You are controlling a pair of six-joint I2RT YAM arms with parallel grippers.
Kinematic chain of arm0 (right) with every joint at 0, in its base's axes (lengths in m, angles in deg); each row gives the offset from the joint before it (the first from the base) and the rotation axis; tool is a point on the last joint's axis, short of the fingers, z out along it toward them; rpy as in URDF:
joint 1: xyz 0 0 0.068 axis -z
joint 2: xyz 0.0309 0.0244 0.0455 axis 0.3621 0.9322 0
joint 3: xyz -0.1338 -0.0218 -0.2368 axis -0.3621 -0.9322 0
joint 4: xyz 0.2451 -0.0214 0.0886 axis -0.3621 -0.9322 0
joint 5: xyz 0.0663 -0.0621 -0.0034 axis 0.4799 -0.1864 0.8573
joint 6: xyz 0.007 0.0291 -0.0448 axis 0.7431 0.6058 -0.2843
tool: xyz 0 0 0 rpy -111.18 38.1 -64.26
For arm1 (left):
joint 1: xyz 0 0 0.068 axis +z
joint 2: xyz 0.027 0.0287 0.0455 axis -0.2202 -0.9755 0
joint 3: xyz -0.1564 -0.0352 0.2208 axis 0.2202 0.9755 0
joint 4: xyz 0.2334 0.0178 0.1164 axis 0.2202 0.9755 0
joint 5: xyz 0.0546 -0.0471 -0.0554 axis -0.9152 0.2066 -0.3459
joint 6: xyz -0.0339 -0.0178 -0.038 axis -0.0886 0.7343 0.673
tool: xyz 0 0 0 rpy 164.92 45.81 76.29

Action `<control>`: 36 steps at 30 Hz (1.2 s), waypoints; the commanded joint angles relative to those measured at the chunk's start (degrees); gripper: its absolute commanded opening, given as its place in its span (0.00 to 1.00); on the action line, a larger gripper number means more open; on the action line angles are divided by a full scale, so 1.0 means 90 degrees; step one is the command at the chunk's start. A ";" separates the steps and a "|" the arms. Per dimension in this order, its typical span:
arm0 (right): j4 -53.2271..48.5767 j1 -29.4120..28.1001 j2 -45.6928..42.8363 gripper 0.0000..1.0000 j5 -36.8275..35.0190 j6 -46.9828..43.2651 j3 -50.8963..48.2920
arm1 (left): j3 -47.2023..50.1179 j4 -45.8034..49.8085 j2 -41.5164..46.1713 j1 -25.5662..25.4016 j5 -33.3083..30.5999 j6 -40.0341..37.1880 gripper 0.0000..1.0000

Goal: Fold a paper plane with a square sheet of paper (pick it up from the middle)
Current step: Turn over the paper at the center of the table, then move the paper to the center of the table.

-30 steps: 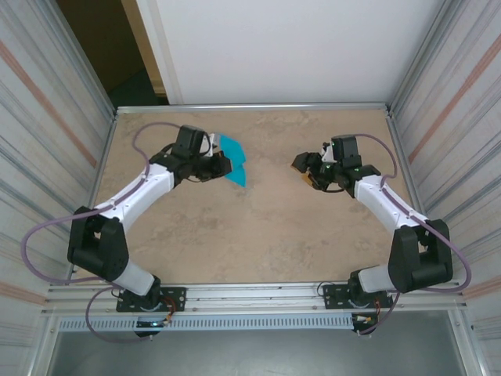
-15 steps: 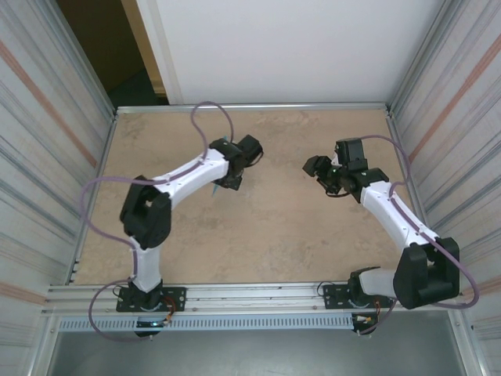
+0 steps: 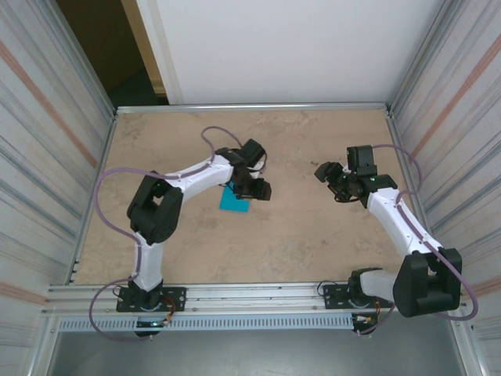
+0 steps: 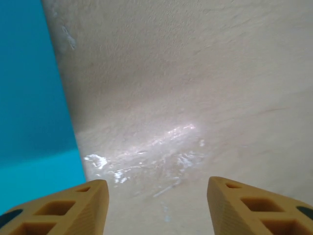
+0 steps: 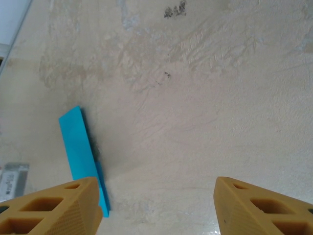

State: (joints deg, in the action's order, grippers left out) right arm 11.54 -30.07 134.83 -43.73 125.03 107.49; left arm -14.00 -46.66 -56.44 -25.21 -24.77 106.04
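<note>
The turquoise-blue sheet of paper (image 3: 232,201) lies folded and flat on the table, left of centre, partly under my left arm. My left gripper (image 3: 262,190) hangs just to its right, open, with bare table between the fingers (image 4: 156,185). In the left wrist view the paper (image 4: 29,98) fills the left edge, beside the left fingertip (image 4: 83,200). My right gripper (image 3: 327,182) is open at the right of the table, well clear of the paper. In the right wrist view the gripper (image 5: 156,182) holds nothing, and the paper (image 5: 78,144) shows as a narrow layered strip at the left.
The tan table (image 3: 297,235) is bounded by a metal rim and corrugated side walls (image 3: 47,157). A purple cable (image 3: 117,176) loops off the left arm. The arm bases stand on the near rail (image 3: 258,294).
My left arm swung right and toward the centre, then opened and let go of the paper, which now rests on the table. The right gripper drifted slightly right.
</note>
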 commanded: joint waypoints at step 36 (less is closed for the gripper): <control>0.0462 -0.2904 0.4697 0.58 0.0722 -0.0310 0.2313 | 0.3828 -0.2543 0.2693 0.3293 0.1972 0.1078 0.97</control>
State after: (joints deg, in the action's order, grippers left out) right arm 20.83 -57.43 178.33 -35.99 125.75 130.84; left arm 20.25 -68.76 -31.89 4.78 -9.08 115.20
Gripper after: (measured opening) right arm 0.578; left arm 0.976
